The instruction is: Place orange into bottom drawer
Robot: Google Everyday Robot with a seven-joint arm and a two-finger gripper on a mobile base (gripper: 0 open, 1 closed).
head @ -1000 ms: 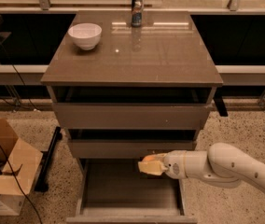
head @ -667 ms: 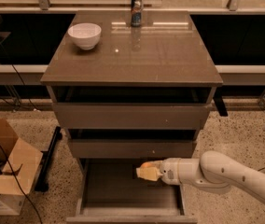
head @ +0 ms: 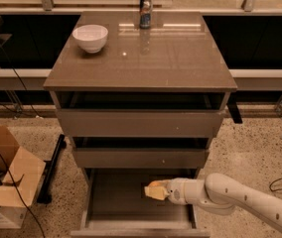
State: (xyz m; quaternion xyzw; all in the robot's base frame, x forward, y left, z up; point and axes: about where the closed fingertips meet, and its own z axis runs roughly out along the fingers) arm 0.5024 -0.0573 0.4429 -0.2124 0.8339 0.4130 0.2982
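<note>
Gripper: my claw hangs low in the frame, inside the opening of the pulled-out bottom drawer, tip pointing left.
Arm: the white arm runs from the claw to the right and down, out of the lower right corner.
Claw state: it is shut, clamped on the orange-yellow thing at its tip.
Orange: I see an orange-yellow rounded patch right at the claw's tip, which I take for the orange; it is above the drawer floor, towards the right side.
Orange's axis: it reads as round, so I can make out no long axis and no direction it points.
Bottom drawer: open under and to the left of the claw, its grey floor showing.
Middle drawer: just above the claw, slightly open.
Top drawer: further above the claw, also slightly open.
White bowl: far above and to the left of the claw, on the cabinet top.
Can: upright at the far edge of the cabinet top, almost straight above the claw.
Cardboard box: on the floor, well to the left of the claw.
</note>
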